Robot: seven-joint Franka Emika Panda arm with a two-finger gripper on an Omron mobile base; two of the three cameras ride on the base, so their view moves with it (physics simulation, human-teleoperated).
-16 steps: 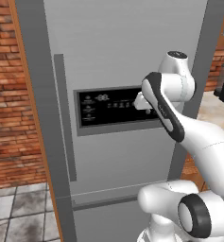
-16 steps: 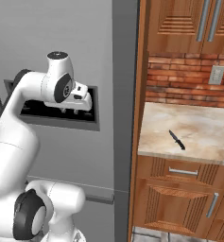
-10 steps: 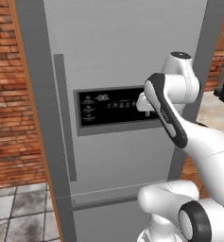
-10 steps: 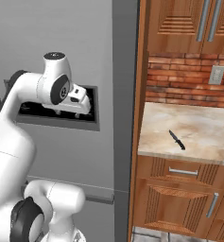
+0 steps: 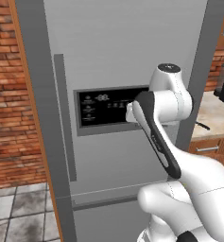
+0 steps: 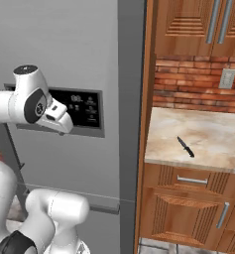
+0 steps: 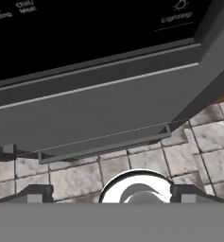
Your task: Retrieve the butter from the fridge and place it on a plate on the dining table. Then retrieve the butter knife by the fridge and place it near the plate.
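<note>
Nearby, butter knife (image 6: 185, 147) lying flat on counter (image 6: 208, 139), lengthwise diagonal, fridge (image 5: 118, 56) shut, fingers (image 7: 35, 193) apart

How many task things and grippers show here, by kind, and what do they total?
Fridge: 1
Butter knife: 1
Gripper: 1
Total: 3
</note>
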